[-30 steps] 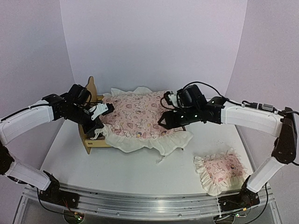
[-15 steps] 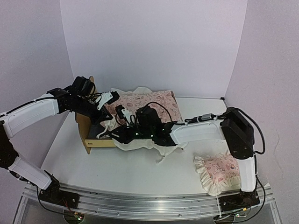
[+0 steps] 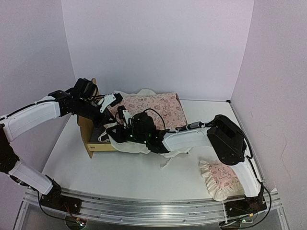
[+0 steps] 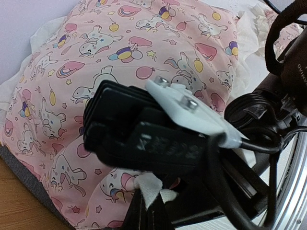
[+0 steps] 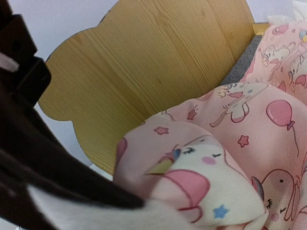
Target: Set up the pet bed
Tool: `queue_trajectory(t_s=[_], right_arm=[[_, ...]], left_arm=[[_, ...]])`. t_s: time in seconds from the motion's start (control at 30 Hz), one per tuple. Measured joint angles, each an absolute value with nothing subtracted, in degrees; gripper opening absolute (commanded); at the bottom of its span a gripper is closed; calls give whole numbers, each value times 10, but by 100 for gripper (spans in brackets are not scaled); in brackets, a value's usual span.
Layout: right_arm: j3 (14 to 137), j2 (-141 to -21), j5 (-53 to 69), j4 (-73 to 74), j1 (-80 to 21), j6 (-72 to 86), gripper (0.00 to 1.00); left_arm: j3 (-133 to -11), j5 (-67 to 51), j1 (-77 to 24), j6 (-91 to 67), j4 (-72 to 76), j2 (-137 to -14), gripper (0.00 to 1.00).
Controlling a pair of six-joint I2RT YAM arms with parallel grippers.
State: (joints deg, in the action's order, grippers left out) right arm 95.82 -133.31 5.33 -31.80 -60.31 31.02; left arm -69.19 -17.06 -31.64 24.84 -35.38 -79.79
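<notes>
There was your pet bed [image 3: 85, 132], sitting at the table's [image 3: 120, 177] back left, its headboard [image 5: 158, 72] upright and toward the left edge. The cushion [image 3: 153, 108] lay over it. The foot end lay flat along the frame and the head end was bunched up off the grey base [image 5: 240, 62] (a strip of that base showed beside the headboard in the right wrist view).

Your left gripper [image 3: 110, 103] was up by the headboard, clamped tight on the cushion's white ruffle [image 4: 151, 189]. Your right arm stretched clear across the table. The right gripper [image 3: 112, 132] sat low by the bed's near rail [image 3: 103, 147], jaws narrow with a fold of cushion and ruffle between them. Whether it had truly bitten, I couldn't tell. The two grippers were close together at that head end.

The pillow [image 3: 225, 175] lay by itself near the right front corner, well apart from the bed.
</notes>
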Motion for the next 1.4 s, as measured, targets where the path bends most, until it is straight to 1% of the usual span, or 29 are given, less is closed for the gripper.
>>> queue_trajectory(t_s=[0.03,0.07,0.1,0.2,0.23,0.27,0.3,0.33,0.37,0.4,0.43,0.47,0.5,0.57,0.73,0.87,0.97,1.1,1.23,1.4], right_arm=[[959,-1337,51,-320,-603,314,4],[959,-1338,48,-320,-603,316,2],[959,-1339,46,-320,-603,319,0],[959,-1339,40,-323,-603,317,0],[957,-1339,38,-324,-603,316,0],[951,-1338,35,-326,-603,314,0],[945,-1336,32,-326,-603,313,0],[938,-1334,32,-326,-603,312,0],[930,-1332,31,-325,-603,311,0],[925,-1330,31,-324,-603,310,0],[919,-1326,32,-322,-603,310,0],[914,-1322,32,-319,-602,310,0],[910,-1317,33,-317,-602,309,0],[903,-1305,35,-314,-602,309,0],[897,-1275,40,-311,-601,309,0],[893,-1253,44,-311,-601,309,0],[892,-1249,45,-310,-601,309,0],[889,-1249,43,-304,-601,309,0],[888,-1249,43,-298,-597,307,0],[887,-1249,42,-295,-595,306,0]], left_arm=[[-692,-171,-316,247,-354,-798,2],[-692,-170,-316,246,-354,-798,9],[-692,-170,-316,244,-354,-798,18],[-692,-170,-316,241,-354,-798,53],[-692,-171,-316,242,-355,-798,60],[-692,-171,-316,243,-355,-796,67],[-692,-173,-316,248,-357,-793,70],[-692,-176,-316,252,-358,-786,71],[-690,-179,-316,255,-359,-777,70],[-687,-180,-316,263,-359,-765,66],[-681,-181,-315,272,-359,-746,61],[-673,-180,-314,282,-359,-727,52],[-666,-181,-312,294,-363,-707,47],[-657,-182,-307,326,-374,-679,41],[-588,-160,-300,408,-379,-648,37],[-537,-127,-299,441,-385,-689,35],[-532,-113,-299,452,-376,-721,31],[-532,-105,-299,452,-348,-751,30],[-532,-119,-299,437,-328,-765,21],[-532,-139,-299,413,-303,-776,0]])
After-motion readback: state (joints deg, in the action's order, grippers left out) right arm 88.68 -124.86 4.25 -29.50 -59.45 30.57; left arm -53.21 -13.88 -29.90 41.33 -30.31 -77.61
